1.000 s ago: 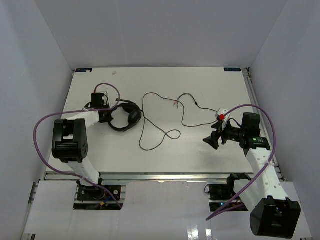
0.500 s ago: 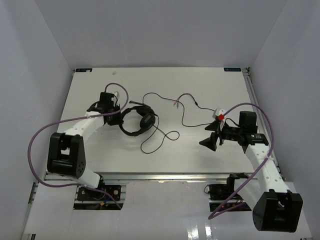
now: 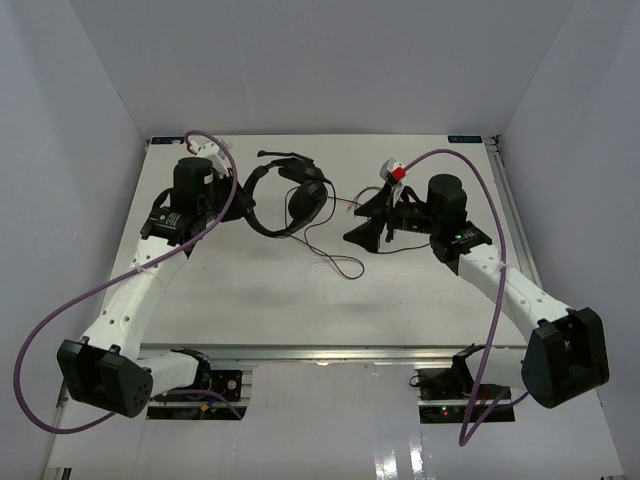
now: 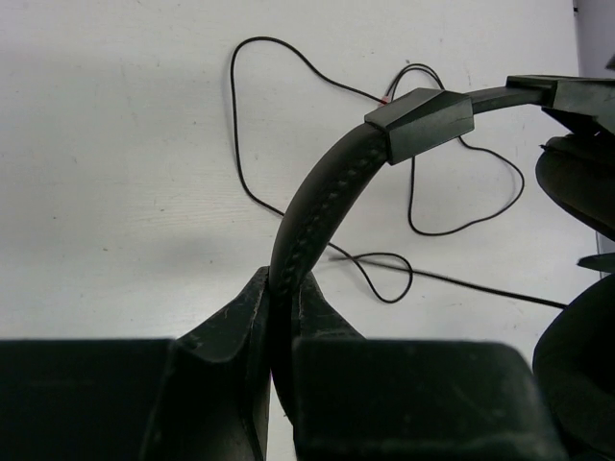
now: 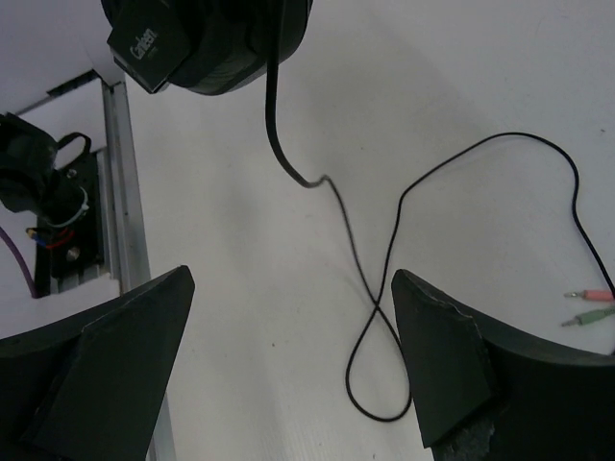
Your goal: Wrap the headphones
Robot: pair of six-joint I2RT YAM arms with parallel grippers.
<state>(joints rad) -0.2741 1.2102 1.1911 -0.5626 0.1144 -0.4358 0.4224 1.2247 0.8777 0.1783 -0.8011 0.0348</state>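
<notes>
My left gripper (image 3: 240,200) is shut on the thin headband of the black headphones (image 3: 290,195). In the left wrist view the stitched headband (image 4: 317,202) runs up from between my fingers (image 4: 283,307), with an earcup (image 4: 577,182) at the right edge. The headphones look held above the table. Their thin cord (image 3: 345,262) hangs from an earcup and loops over the table towards my right gripper (image 3: 360,228), which is open and empty. In the right wrist view the cord loop (image 5: 370,288) lies between the open jaws (image 5: 293,288). An earcup (image 5: 211,38) shows at the top and the pink and green plugs (image 5: 591,307) at the right.
Thick purple arm cables (image 3: 60,310) arc beside both arms. The white table's (image 3: 200,300) aluminium rail (image 5: 125,192) and wiring below it show at the left of the right wrist view. White walls enclose the table on three sides.
My left gripper has carried the headphones farther back and to the right. My right gripper has moved left and back, over the cord in the middle of the table.
</notes>
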